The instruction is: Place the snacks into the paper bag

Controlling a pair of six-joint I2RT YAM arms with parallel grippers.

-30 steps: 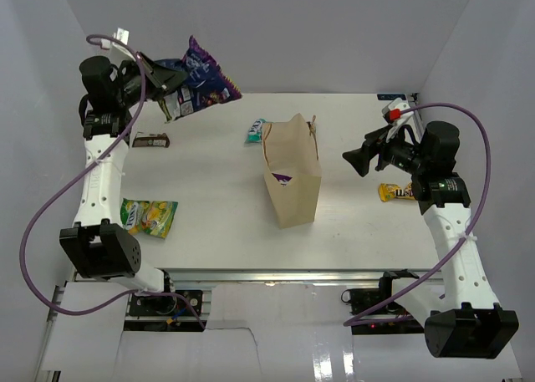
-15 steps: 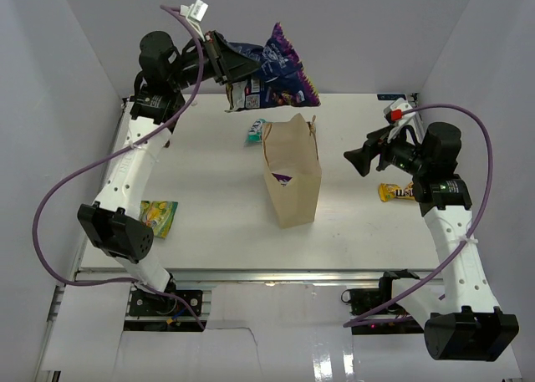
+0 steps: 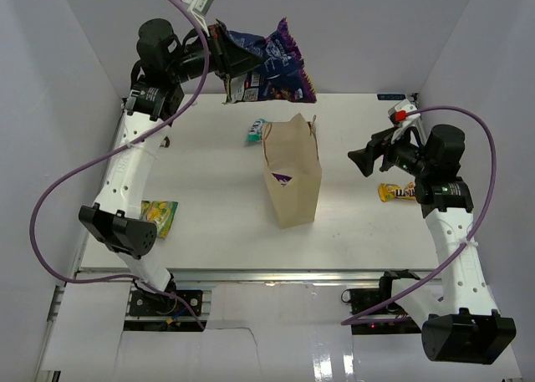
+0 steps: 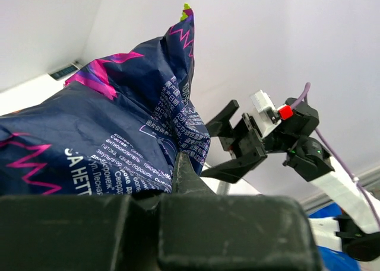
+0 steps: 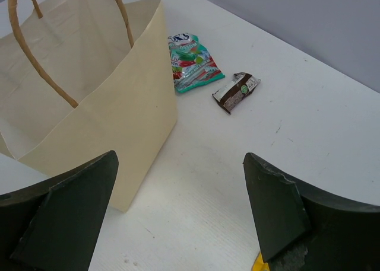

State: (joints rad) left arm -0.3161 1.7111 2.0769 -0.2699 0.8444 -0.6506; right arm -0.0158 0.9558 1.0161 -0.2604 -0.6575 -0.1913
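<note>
My left gripper point(image 3: 227, 64) is shut on the purple-black chip bag point(image 3: 272, 64) and holds it high in the air, behind and to the left of the upright tan paper bag point(image 3: 292, 173). The chip bag fills the left part of the left wrist view point(image 4: 119, 134). My right gripper point(image 3: 361, 159) is open and empty, to the right of the paper bag point(image 5: 89, 93) and facing it. A teal-white packet point(image 3: 255, 131) lies behind the bag, and a small brown bar point(image 5: 236, 92) lies beside that packet point(image 5: 193, 63). A green-yellow pouch point(image 3: 159, 216) lies at the front left. A yellow candy packet point(image 3: 397, 191) lies under my right arm.
White walls close in the table at the back and on both sides. The table's front edge is a metal rail point(image 3: 267, 277) between the arm bases. My right arm shows in the left wrist view point(image 4: 267, 140).
My left arm has lifted the chip bag and swung it right, from the far left corner to above and behind the paper bag. The right arm has barely moved.
</note>
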